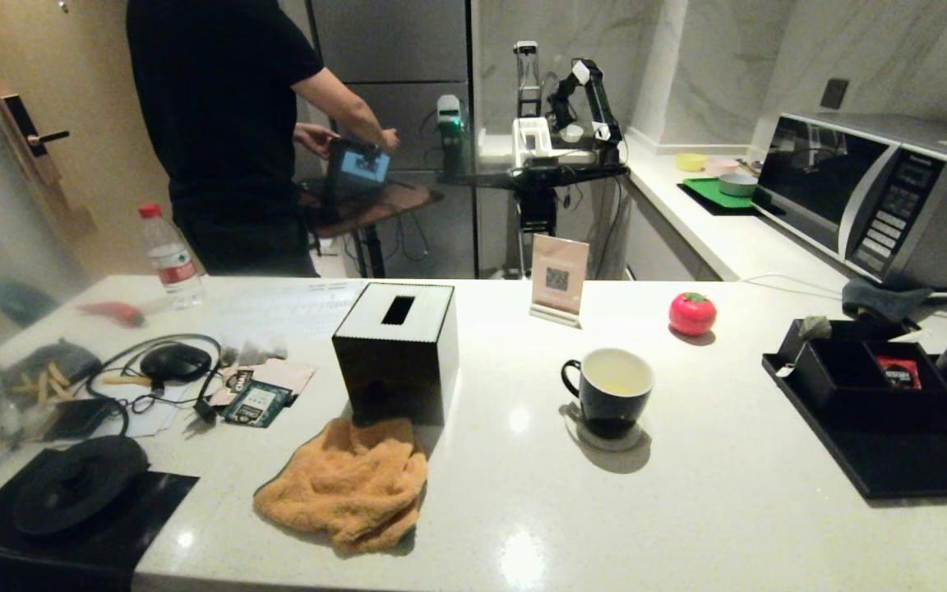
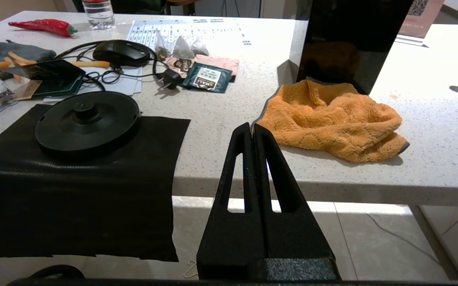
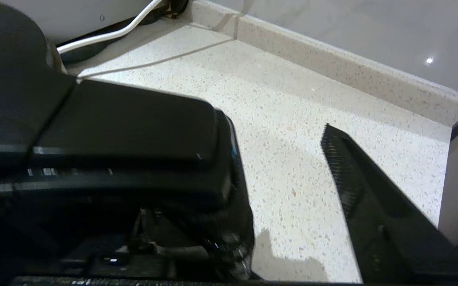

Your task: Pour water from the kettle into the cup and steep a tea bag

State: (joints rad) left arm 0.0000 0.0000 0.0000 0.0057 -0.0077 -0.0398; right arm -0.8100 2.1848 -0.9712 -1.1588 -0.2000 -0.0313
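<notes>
A: What writing can be read on the bench [image 1: 687, 510]?

B: Only "CHALI", on a green packet [image 2: 206, 78] far left. The cup [image 1: 607, 391] stands mid-bench with its pale inside showing.

A: And the wrist views?

B: The left end effector [image 2: 252, 129], fingers together, hangs off the near edge. The right end effector [image 3: 280, 174], fingers apart, flanks the kettle [image 3: 105, 159] at far right.

Close to the lens, the matte black plastic kettle [image 3: 125, 135] fills one side, its flat-topped handle block running across the frame. The right gripper [image 3: 284, 167] stands with its fingers apart: one ribbed black finger [image 3: 356, 190] shows clear of the kettle, with bare speckled cream stone countertop [image 3: 284, 119] between them. The countertop ends at a low raised back edge below a glossy grey wall. A white cable [image 3: 105, 33] lies near that edge.
</notes>
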